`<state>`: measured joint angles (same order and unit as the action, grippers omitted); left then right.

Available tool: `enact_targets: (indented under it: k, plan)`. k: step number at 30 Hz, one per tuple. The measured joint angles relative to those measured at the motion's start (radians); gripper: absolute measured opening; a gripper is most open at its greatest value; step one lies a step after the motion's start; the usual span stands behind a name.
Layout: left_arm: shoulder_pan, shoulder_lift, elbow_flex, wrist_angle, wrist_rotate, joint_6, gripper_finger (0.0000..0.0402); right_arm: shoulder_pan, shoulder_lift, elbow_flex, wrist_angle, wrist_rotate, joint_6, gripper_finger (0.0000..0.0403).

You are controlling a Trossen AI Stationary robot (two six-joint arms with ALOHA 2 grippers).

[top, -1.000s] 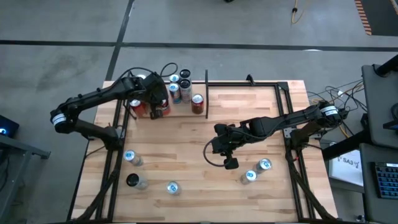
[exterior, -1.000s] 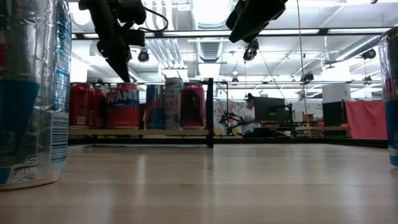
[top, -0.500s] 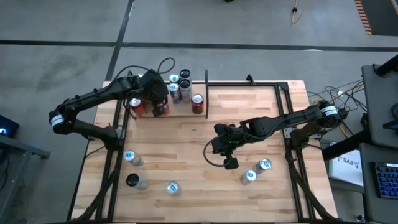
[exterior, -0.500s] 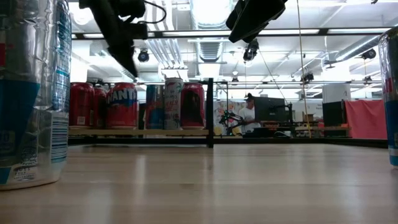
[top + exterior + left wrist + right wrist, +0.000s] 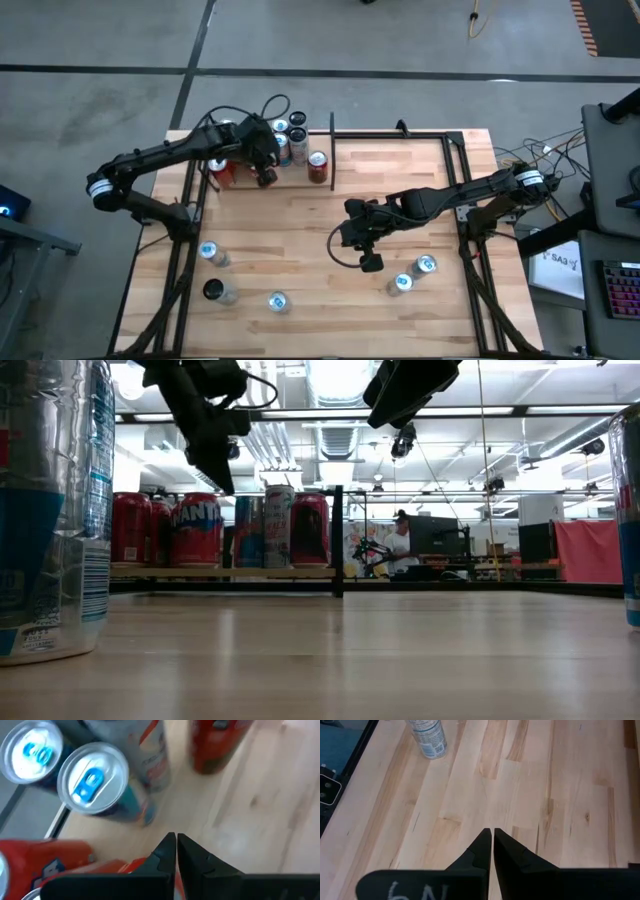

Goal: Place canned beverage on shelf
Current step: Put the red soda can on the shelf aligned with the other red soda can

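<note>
The narrow black metal-framed shelf (image 5: 262,150) with its pale plank floor sits at the far left corner of the light wood tabletop (image 5: 330,235), closed on its right by a thin upright post. Cans crowd it: a red can (image 5: 197,532) at its front left, a white-and-blue can (image 5: 279,526) and another red can (image 5: 318,166) against the post, with dark-topped cans behind. Little free floor remains inside the shelf, while the tabletop in front of it lies open as far as the near edge, where silver-topped cans (image 5: 212,253) stand.

The left claw (image 5: 265,178) hangs above the shelf's front edge, fingers pressed together and holding nothing. Against a second ago it has moved level away from the red can and shifted towards the post; the can stands on the shelf.

The right claw (image 5: 369,262) waits over mid-tabletop, closed and empty, unmoved.
</note>
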<state>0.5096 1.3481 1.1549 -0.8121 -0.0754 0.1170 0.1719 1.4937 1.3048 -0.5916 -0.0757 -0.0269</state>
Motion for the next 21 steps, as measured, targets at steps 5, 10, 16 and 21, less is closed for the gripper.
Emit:
enact_targets:
  k: [5,10,16,21]
  plan:
    - [0.000,0.018,0.000,-0.030,-0.057,-0.009,0.0000,0.000,0.000,0.000,-0.001,0.000,0.000,0.0009]
    - [0.000,0.016,0.000,-0.057,-0.057,-0.030,0.0000,0.000,0.000,0.000,-0.001,0.000,0.000,0.0009]
    - [0.000,0.013,0.000,-0.071,-0.058,-0.033,0.0000,0.000,0.000,0.000,-0.001,0.000,0.000,0.0009]
    - [0.000,0.012,0.000,-0.088,-0.073,-0.033,0.0000,0.000,0.000,0.000,-0.001,0.000,0.001,0.0009]
